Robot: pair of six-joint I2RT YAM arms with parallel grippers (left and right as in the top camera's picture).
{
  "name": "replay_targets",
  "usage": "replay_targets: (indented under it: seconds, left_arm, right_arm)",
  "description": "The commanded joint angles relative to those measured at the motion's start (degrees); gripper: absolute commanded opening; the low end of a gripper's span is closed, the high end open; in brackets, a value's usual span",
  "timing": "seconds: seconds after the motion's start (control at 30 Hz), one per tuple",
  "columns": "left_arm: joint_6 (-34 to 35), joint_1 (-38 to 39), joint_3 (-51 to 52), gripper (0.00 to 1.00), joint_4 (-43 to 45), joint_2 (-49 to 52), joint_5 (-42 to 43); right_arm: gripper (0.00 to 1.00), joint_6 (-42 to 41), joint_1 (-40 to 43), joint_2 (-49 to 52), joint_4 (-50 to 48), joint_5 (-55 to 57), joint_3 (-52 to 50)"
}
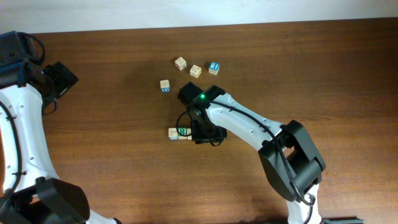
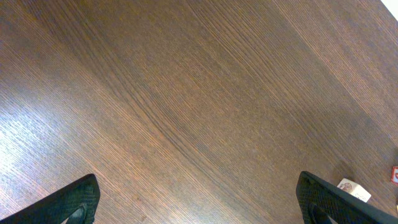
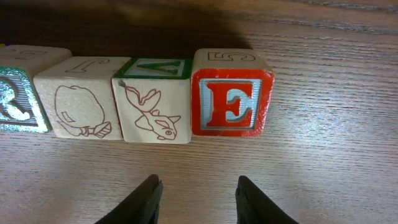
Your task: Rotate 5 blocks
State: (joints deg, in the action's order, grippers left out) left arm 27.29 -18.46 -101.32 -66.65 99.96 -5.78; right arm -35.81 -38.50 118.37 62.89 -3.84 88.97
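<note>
Right gripper (image 3: pixel 196 199) hovers with its black fingers apart and empty, just short of a row of small pale-wood alphabet cubes (image 3: pixel 81 109) on the dark wooden table (image 3: pixel 336 149). The red "E" cube (image 3: pixel 231 102) sits at its 1 o'clock. Light, stiff and smooth-faced, it looks best pinched across opposite flat sides, though its neighbour touches one. The right arm (image 1: pixel 249 121) reaches toward 9 o'clock, wrist low. The left gripper (image 2: pixel 196 190) gapes wide and empty, well apart.
</note>
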Motion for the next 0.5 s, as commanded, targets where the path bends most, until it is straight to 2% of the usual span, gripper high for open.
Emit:
replay_targets:
  seconds: [0.0,0.47]
  left_arm:
    - [0.5,-0.1,-0.8,0.99,-0.2,-0.3,0.6]
    - [0.5,-0.1,-0.8,0.99,-1.0,-0.3,0.6]
  right_arm:
    - [0.40,-0.3,-0.2,0.8,-0.1,1.5,-0.3]
    - [0.40,-0.7,-0.2,2.3,-0.3,1.2,-0.3]
